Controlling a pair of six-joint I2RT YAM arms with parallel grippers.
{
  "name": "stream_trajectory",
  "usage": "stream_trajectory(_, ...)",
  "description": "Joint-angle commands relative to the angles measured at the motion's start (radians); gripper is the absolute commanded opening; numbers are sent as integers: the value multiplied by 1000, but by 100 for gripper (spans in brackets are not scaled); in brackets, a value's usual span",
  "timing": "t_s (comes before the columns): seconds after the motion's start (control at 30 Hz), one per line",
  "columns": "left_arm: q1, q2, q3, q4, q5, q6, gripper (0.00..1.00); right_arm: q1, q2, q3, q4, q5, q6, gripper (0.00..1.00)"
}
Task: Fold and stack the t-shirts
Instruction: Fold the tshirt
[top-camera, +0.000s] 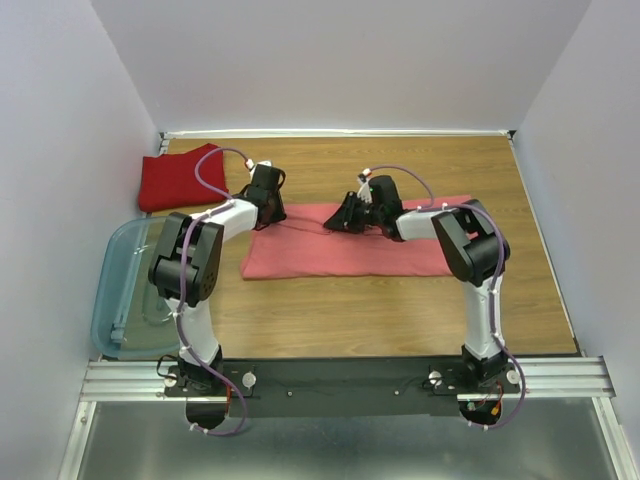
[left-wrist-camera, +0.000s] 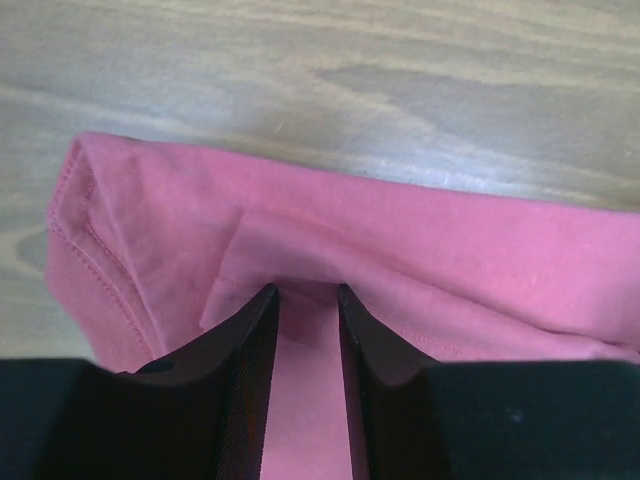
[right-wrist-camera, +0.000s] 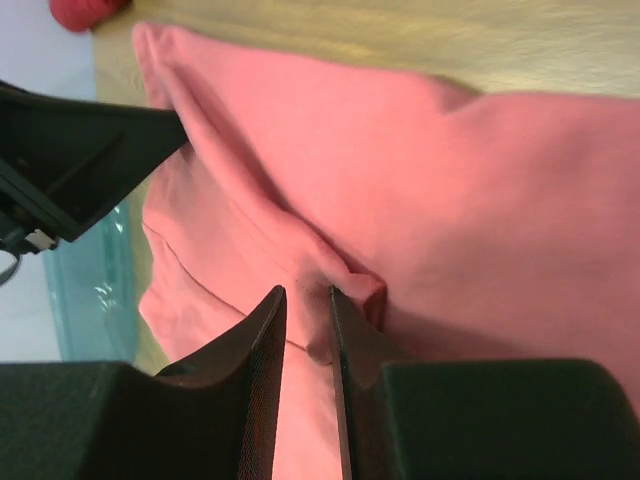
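Mid-fold | left gripper (left-wrist-camera: 305, 292) and right gripper (right-wrist-camera: 307, 293) each part open at the folded-over layer of the salmon-pink shirt (top-camera: 350, 255) spread across the table (top-camera: 400, 300) — deep red shirt (top-camera: 180, 180) lies folded at far left | risk: a shallow pinch could slip and skew the fold

Bare desk (top-camera: 400, 300) lies open on the near side of the salmon-pink shirt (top-camera: 330, 255) and beyond its right half. At the left, the bluish bin (top-camera: 125, 270) and the folded red shirt (top-camera: 180, 180) take up the room. Walls (top-camera: 350, 60) close three sides.
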Motion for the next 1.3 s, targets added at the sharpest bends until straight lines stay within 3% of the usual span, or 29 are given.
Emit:
stream_trajectory(0.0,10,35,40,6,-22,-16,40,-58,10,-50,49,38,6,31)
stream_trajectory(0.13,10,-32,75,-34,4,10,43,-72,-76,-51,3,26,-102,35)
stream_trajectory(0.27,10,-187,66,-42,-27,21,49,-60,-171,-30,-133,-18,-244,47)
stream_trajectory(0.53,10,-690,-176,53,-193,96,64,72,-263,-27,-258,-9,-477,59)
stream_trajectory(0.57,10,-731,-230,52,-225,107,71,89,-248,-4,-288,-2,-492,60)
stream_trajectory(0.63,10,-855,-282,46,-255,143,73,152,-225,31,-345,10,-546,60)
stream_trajectory(0.73,10,-1024,-394,43,-297,159,86,227,-167,93,-399,27,-581,60)
stream_trajectory(0.8,10,-1153,-474,47,-317,165,86,256,-127,130,-411,29,-583,60)
stream_trajectory(0.93,8,-1348,-568,55,-317,182,98,304,-54,198,-426,23,-583,60)
stream_trajectory(1.07,10,-1538,-661,142,-256,246,98,305,45,271,-429,6,-563,60)
stream_trajectory(1.27,10,-1548,-671,184,-243,262,97,289,183,399,-426,110,-529,60)
